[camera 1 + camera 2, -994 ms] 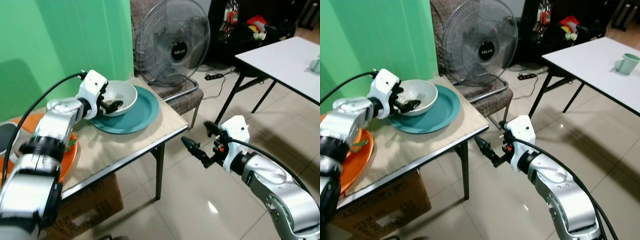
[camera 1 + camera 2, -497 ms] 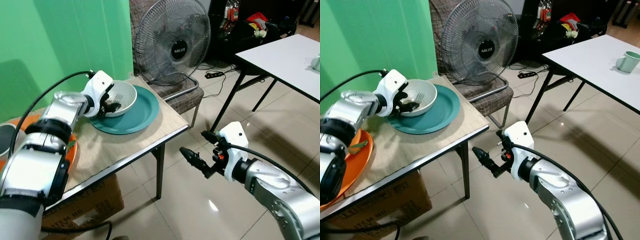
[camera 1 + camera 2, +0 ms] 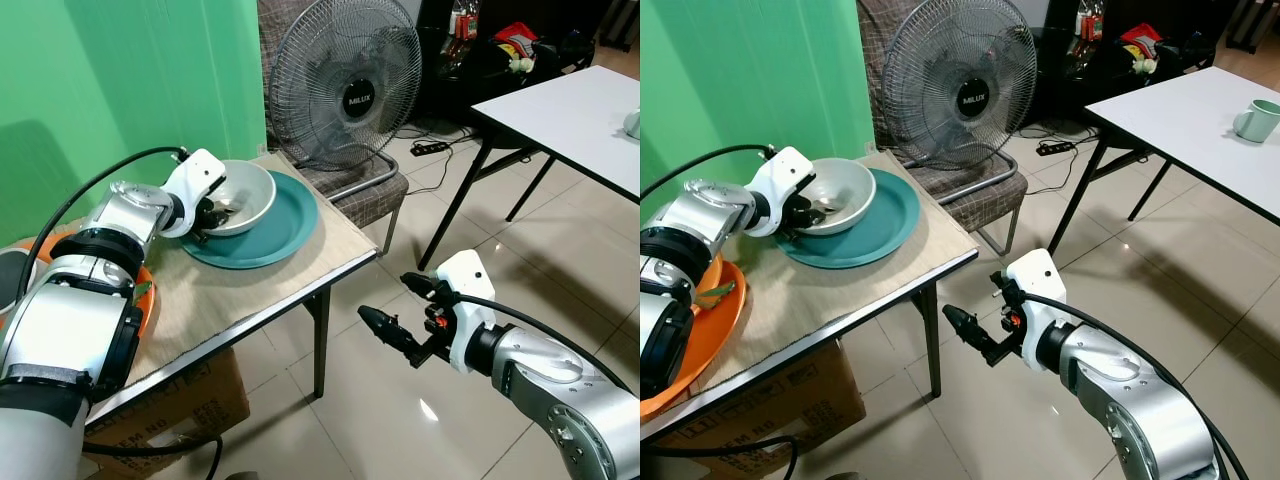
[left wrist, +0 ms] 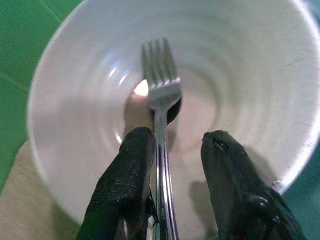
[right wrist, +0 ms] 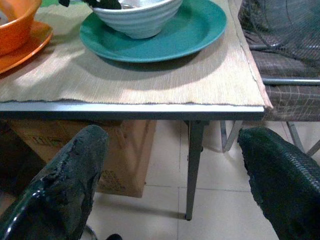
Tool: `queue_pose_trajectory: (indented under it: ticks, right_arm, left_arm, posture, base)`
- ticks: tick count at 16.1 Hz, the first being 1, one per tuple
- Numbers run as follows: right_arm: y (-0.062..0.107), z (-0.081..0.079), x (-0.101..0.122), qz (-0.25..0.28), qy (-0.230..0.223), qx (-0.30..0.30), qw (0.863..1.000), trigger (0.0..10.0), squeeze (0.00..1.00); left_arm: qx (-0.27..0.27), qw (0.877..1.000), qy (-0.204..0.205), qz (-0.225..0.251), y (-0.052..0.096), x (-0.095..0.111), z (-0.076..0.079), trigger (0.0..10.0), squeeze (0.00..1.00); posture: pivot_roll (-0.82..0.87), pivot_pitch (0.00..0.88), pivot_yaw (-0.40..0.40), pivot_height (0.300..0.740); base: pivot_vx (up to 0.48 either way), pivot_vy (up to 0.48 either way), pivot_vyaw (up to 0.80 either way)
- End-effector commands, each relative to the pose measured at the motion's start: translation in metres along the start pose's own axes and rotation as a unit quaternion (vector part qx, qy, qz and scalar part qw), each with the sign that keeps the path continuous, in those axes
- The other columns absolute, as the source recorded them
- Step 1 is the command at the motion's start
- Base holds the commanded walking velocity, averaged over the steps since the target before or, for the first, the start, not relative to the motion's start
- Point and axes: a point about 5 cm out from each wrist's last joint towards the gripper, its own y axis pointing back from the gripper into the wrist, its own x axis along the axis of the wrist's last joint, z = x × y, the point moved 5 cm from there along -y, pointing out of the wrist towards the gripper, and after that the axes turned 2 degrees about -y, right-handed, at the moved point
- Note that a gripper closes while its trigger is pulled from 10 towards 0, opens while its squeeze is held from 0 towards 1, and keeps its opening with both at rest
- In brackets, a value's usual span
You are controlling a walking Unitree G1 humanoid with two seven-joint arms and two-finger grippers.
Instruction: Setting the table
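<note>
A white bowl [image 3: 238, 195] stands on a teal plate [image 3: 283, 225] at the far corner of the mat-covered table [image 3: 250, 290]. A silver fork [image 4: 161, 95] lies inside the bowl, tines towards the far wall. My left gripper [image 3: 207, 212] reaches over the bowl's near rim. It is open, with the fork's handle running between its fingers [image 4: 131, 165], close against one and apart from the other. My right gripper [image 3: 385, 297] hangs open beyond the table's front edge, over the floor, with nothing between its fingers [image 5: 75, 165].
An orange plate [image 3: 690, 340] and orange bowl [image 5: 15, 25] sit at the table's left end. Behind the table stand a fan [image 3: 345, 85] and a chair [image 3: 365, 195]. A white table [image 3: 570, 110] with a green cup [image 3: 1258, 118] is at right. A cardboard box [image 3: 180, 410] sits underneath.
My left gripper has come down a little at the bowl's near rim. The right arm has sunk slightly and stayed open. The camera has shifted a bit.
</note>
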Motion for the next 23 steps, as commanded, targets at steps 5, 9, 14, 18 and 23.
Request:
queue_pose_trajectory:
  ticks: [5, 9, 14, 18, 23]
  right_arm:
    - [0.004, -0.002, 0.003, -0.006, 0.008, 0.005, 1.0, 10.0, 0.0]
    - [0.004, -0.001, 0.004, -0.008, 0.012, 0.005, 1.0, 10.0, 0.0]
    - [0.004, -0.001, 0.004, -0.011, 0.02, 0.008, 1.0, 10.0, 0.0]
    - [0.003, 0.0, 0.005, -0.009, 0.022, 0.006, 1.0, 10.0, 0.0]
    - [0.002, -0.002, 0.004, -0.009, 0.021, 0.01, 1.0, 10.0, 0.0]
  left_arm:
    - [0.001, 0.999, -0.024, -0.035, 0.001, -0.006, -0.001, 0.0, 0.0]
    - [-0.01, 0.997, -0.048, -0.054, -0.002, -0.012, 0.004, 0.0, 0.0]
    - [-0.015, 0.995, -0.07, -0.069, -0.002, -0.015, 0.006, 0.0, 0.0]
    - [-0.007, 0.999, -0.033, -0.011, 0.0, 0.01, 0.001, 0.0, 0.0]
    - [-0.014, 0.999, -0.031, 0.01, 0.004, 0.024, -0.001, 10.0, 1.0]
  posture:
    - [-0.07, 0.0, 0.021, 0.74]
    - [-0.07, 0.0, 0.024, 0.74]
    - [-0.07, 0.0, 0.023, 0.74]
    - [-0.07, 0.0, 0.023, 0.74]
    - [-0.06, 0.0, 0.017, 0.74]
  base:
    - [0.0, 0.0, 0.0]
    - [0.0, 0.0, 0.0]
    - [0.0, 0.0, 0.0]
    - [0.0, 0.0, 0.0]
    - [0.0, 0.0, 0.0]
